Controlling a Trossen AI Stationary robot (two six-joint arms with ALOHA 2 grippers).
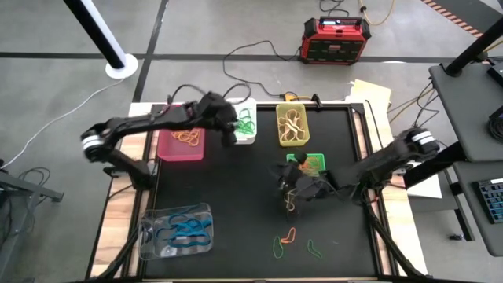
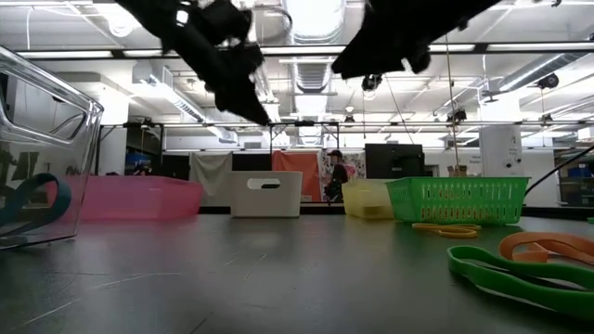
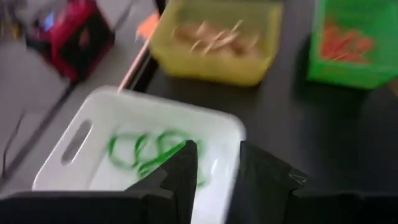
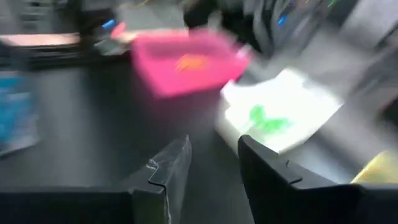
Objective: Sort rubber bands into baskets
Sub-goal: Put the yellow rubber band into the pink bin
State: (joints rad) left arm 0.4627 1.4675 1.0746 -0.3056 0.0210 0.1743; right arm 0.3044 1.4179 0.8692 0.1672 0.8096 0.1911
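Left claw point(image 3: 214, 165) over the white basket point(image 1: 246, 126) near the surface's far edge, fingers parted with a clear gap, nothing pinched between them. Green rubber bands point(image 3: 149, 149) lying loose on that basket's floor directly below. Reads as a drop position: held above the bin so a band falls in with its own colour.

Right claw point(image 4: 214, 165) above the middle of the surface, just short of the green mesh basket point(image 1: 310, 162), fingers also apart and empty in its wrist view. Thin band-like strands near it in the high view; contact not discernible. Likely poised toward the loose bands.

Unsorted: orange band point(image 1: 288, 235) and green bands point(image 1: 314, 250) flat on the surface near the near edge, well apart from every basket.

Sorted so far, by colour:
- pink basket point(image 1: 181, 144), far-left area, orange bands inside
- yellow-green basket point(image 1: 291, 126), far edge, pale yellowish bands inside
- clear basket point(image 1: 178, 230), near-left corner, blue bands inside

Most baskets spread around the rim, the green mesh one further in. Task judged well advanced, few bands left.
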